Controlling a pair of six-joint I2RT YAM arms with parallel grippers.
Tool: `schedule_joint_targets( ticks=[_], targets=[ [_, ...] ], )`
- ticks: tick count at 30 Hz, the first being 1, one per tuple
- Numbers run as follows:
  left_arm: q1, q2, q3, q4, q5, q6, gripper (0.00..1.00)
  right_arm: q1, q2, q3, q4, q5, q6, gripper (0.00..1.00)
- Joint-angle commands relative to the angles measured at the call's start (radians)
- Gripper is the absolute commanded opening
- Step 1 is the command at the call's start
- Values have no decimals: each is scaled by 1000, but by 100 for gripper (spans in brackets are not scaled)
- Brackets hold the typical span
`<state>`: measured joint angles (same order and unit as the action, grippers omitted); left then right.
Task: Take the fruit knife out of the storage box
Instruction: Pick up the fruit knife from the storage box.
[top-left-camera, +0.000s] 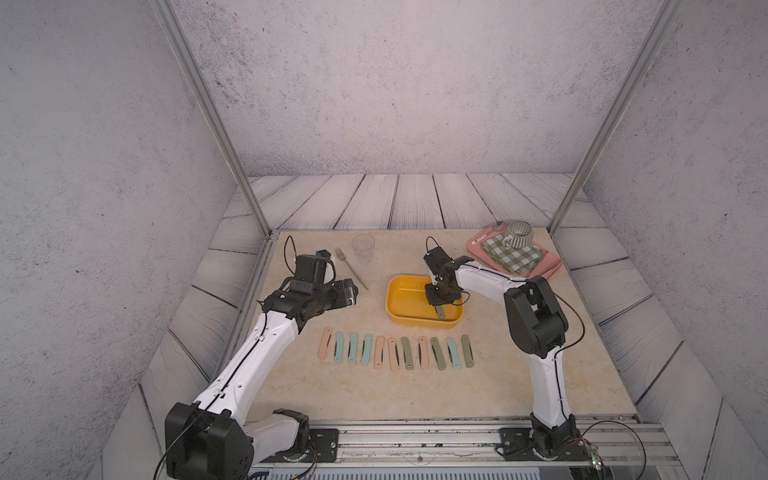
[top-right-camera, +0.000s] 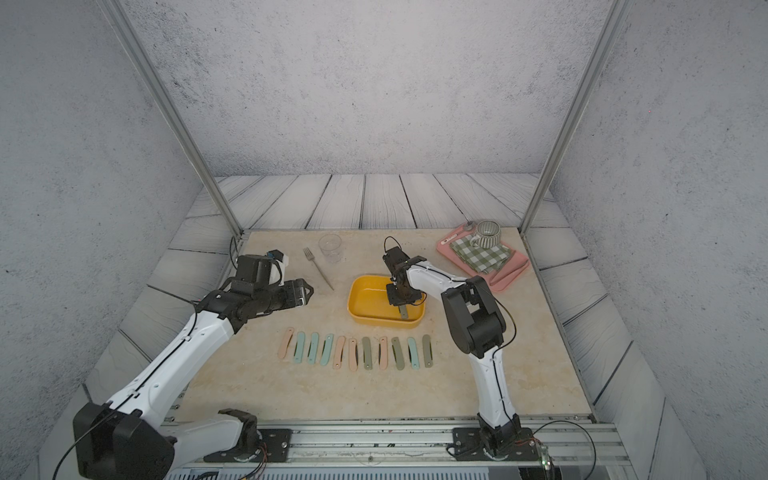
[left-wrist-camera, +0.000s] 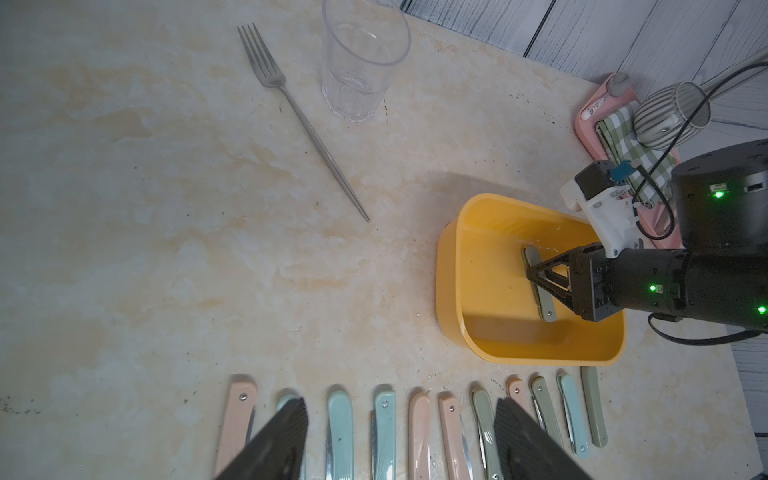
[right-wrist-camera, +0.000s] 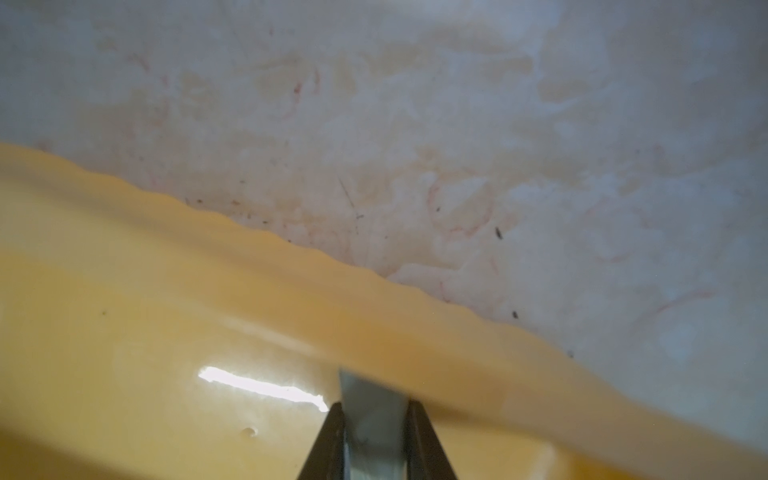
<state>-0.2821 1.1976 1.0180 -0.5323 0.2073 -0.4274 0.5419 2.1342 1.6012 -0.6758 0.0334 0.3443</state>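
Right gripper (right-wrist-camera: 374, 405) is clamped across the narrow width of the folded, olive-green, plastic-handled fruit knife (left-wrist-camera: 546, 305), which lies flat on the floor of the shallow yellow plastic storage box (left-wrist-camera: 446, 266). It is probably light, stiff and slick, so a mid-handle hold suits it. Its long axis runs far-to-near, one end toward the near wall.

A folded grey-green fruit knife (left-wrist-camera: 547, 308) lies inside the shallow yellow storage box (left-wrist-camera: 446, 270), which sits upright on the tabletop (left-wrist-camera: 166, 208).

Nothing is legible; the white label (left-wrist-camera: 595, 109) on the pink tray (left-wrist-camera: 585, 132) is blurred.
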Motion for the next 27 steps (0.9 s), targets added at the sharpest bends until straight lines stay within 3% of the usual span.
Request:
schedule_joint_targets(
  ticks=[1, 9, 21, 27],
  targets=[
    [-3, -9, -11, 14, 7, 0, 75, -3, -7, -14, -7, 0, 2, 18],
    [-3, -13, -13, 17, 6, 5, 75, -2, -25, 14, -21, 2, 4, 4],
    [-3, 3, 5, -1, 4, 36, 80, -3, -91, 72, -55, 5, 0, 0],
    [-3, 13, 4, -6, 26, 60, 91, -2, -149, 85, -82, 3, -5, 0]
  ],
)
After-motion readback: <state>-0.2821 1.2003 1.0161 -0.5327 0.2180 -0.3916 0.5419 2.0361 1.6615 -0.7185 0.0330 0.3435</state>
